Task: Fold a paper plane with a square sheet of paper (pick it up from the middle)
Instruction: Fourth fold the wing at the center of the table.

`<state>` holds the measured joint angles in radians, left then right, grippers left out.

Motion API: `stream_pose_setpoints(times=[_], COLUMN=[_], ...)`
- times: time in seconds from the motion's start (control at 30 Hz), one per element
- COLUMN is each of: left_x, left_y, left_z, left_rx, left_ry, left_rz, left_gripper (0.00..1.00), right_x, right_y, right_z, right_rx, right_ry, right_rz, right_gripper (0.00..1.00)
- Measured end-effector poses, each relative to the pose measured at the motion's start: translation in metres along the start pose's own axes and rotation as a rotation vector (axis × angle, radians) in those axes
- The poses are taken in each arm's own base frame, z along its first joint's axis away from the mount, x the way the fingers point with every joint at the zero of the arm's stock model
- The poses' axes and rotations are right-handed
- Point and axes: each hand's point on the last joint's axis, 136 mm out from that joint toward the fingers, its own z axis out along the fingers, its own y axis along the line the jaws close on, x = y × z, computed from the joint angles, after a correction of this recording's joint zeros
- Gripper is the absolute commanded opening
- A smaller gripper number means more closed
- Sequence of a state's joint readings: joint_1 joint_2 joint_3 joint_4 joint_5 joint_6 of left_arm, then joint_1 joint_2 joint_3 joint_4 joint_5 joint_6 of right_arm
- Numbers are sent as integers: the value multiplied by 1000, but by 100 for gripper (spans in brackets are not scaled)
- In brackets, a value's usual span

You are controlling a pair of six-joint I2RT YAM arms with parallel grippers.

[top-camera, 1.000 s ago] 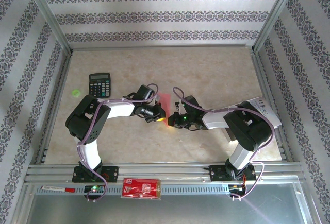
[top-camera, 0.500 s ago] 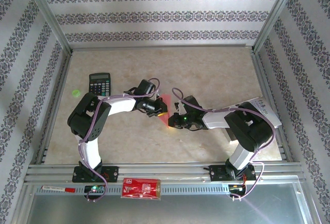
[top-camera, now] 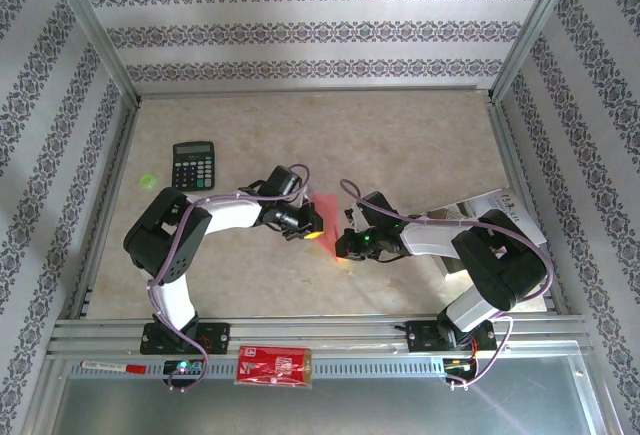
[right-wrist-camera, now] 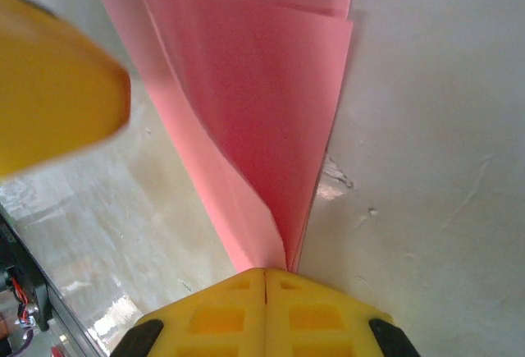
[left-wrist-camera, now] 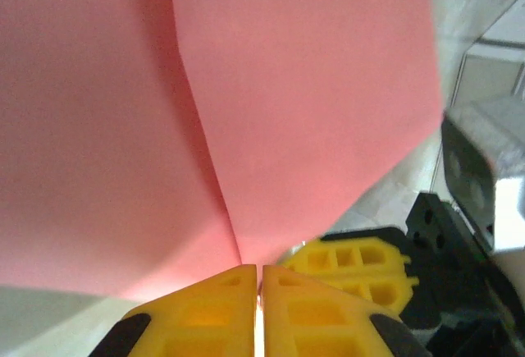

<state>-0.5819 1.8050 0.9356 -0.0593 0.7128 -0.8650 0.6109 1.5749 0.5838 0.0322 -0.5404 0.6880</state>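
Top view: the folded pink paper (top-camera: 325, 205) is in the middle of the table (top-camera: 420, 145), between the two arms. The left end effector (top-camera: 311, 228) meets its left edge, the right end effector (top-camera: 346, 246) its near tip. A calculator (top-camera: 193, 164) sits well apart, far left.

Left wrist view: the yellow fingers are clenched together, close to the paper where its crease runs down toward them. The right end effector is just beside.

Right wrist view: the fingers are pressed together, gripping the paper's narrow end, its layers fanning away above the table.
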Motion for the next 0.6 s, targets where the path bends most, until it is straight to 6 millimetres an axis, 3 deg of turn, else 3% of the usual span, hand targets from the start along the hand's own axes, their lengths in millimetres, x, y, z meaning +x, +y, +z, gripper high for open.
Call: stream_pose_setpoints(times=[0.13, 0.43, 0.6], left_x=[9, -10, -15], left_y=[-5, -17, -13], left_z=[5, 14, 22], left_rx=[19, 39, 26], left_ry=[21, 8, 14], left_rz=[2, 24, 35], left_gripper=[10, 9, 8], right_x=[0, 0, 2], right_y=[0, -1, -1], right_z=[0, 0, -1], right_rx=[0, -4, -2], right_ry=[0, -5, -3], right_rz=[1, 2, 3], right_gripper=[0, 0, 0])
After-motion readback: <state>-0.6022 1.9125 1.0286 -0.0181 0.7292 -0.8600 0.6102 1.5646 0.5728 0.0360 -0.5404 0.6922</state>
